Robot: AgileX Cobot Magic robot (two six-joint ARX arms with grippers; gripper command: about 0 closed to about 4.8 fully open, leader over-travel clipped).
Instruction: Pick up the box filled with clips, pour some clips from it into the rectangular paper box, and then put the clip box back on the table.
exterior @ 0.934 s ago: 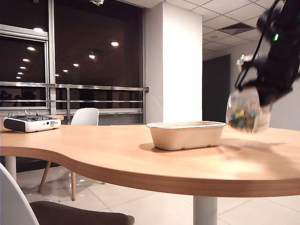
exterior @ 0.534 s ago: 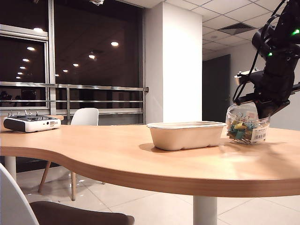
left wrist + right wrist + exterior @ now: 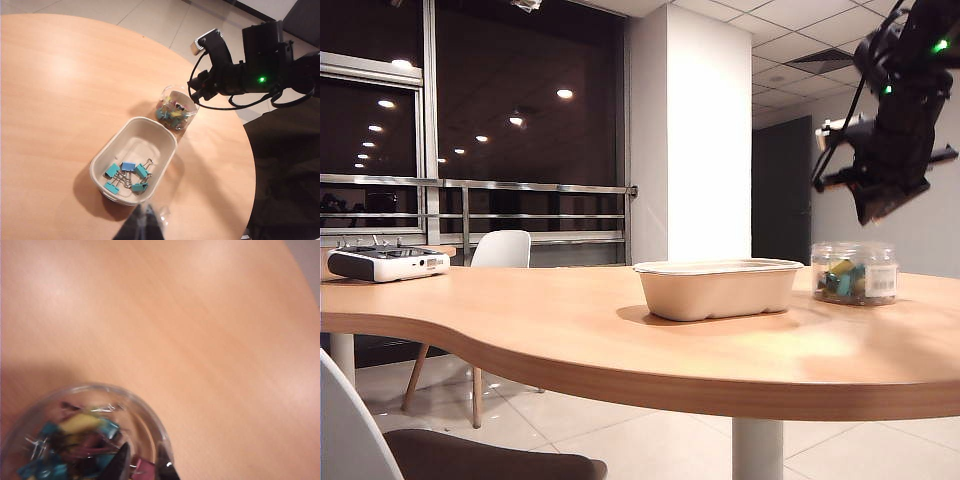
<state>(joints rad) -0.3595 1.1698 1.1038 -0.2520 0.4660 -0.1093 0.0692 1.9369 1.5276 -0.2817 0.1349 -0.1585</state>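
The box filled with clips (image 3: 855, 271), a clear jar with a white label, stands upright on the table (image 3: 570, 330) just right of the rectangular paper box (image 3: 718, 288). My right gripper (image 3: 880, 210) hangs above the jar, apart from it. In the right wrist view its fingertips (image 3: 145, 467) stand slightly open over the jar's mouth (image 3: 85, 440). The left wrist view shows several blue clips (image 3: 127, 175) inside the paper box (image 3: 167, 145), with the jar (image 3: 176, 107) beyond it. My left gripper (image 3: 145, 222) hovers near the paper box, shut and holding nothing.
A white-grey controller (image 3: 385, 263) lies at the table's far left. A white chair (image 3: 502, 250) stands behind the table, and another chair (image 3: 470, 465) is in the near left corner. The table's curved edge runs just past the jar.
My right gripper lowered the jar onto the table, let it go and rose above it. The left arm has not moved.
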